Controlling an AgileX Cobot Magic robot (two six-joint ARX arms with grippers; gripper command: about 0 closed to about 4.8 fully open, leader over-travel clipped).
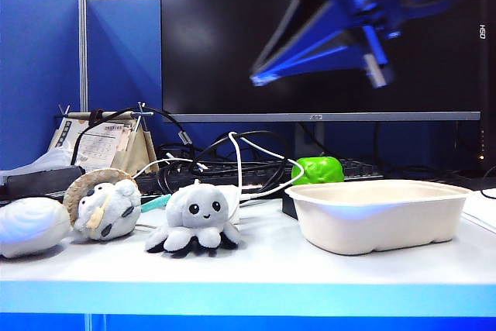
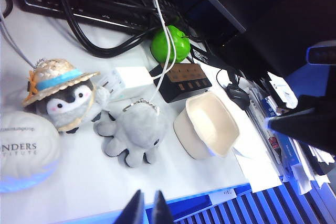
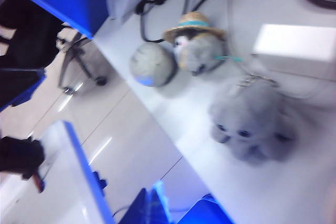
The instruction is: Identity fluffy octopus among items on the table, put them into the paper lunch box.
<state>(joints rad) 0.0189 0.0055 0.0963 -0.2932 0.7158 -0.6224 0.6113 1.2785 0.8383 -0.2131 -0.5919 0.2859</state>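
- Fluffy octopus (image 1: 194,222): your target sits upright on the table (image 1: 256,269), toward the left of the exterior view, facing the camera with black dot eyes and a smile. Nothing grips it.
- You find the paper lunch box (image 1: 380,218) well apart from the octopus, on the right of the exterior view. It stands upright and its inside looks bare from the left wrist view.
- Just left of the octopus you have a round plush animal in a straw hat (image 1: 105,205), and beyond that a smooth white object with printed lettering at the frame's left edge.
- Behind the octopus, you see a white adapter block (image 2: 127,81), a dark power strip (image 2: 185,80), a green apple-shaped object (image 1: 318,169), tangled cables, and a keyboard (image 1: 232,174) under a large dark monitor (image 1: 322,32).
- Your right gripper (image 1: 260,79) hangs high in the exterior view, above the gap between octopus and box, blurred, in front of the monitor. Its fingers look pressed together to a point and hold nothing. Its wrist camera looks down on the octopus near the table's edge.
- Your left gripper (image 2: 145,209) shows only in its own wrist view, as two dark fingertips standing close together with a thin gap, empty. It is held over the table's front edge, with the octopus and box both in its sight.
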